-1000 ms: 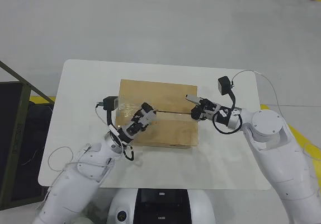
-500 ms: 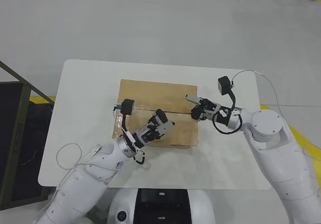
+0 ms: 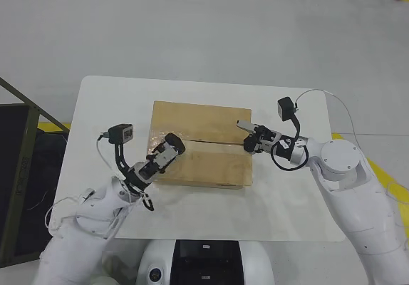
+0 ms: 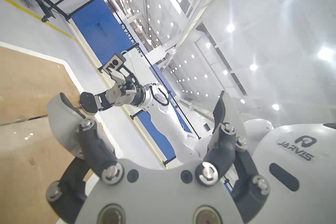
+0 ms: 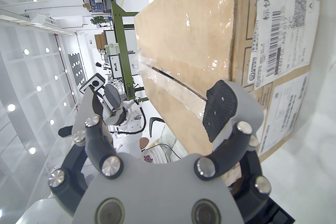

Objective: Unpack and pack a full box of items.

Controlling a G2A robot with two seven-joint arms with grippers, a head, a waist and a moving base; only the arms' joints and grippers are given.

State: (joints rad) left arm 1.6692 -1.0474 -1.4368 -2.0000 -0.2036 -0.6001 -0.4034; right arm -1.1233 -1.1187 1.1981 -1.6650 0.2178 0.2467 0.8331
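A shut cardboard box lies mid-table, its two top flaps meeting at a seam covered with clear tape. My left gripper hovers open over the box's left part; in its own wrist view the gripper has its fingers spread wide with nothing between them, and the box top is beside one finger. My right gripper stands open at the right end of the seam. In the right wrist view, that gripper has one pad close to the taped seam, above the side's shipping labels.
The white table has bare room in front of and to the right of the box. A dark green frame stands off the table's left edge. A thin white cable loops above the right arm.
My left gripper went from the middle of the seam slightly right, then swung back left over the box's left part. The right arm and the box have kept still.
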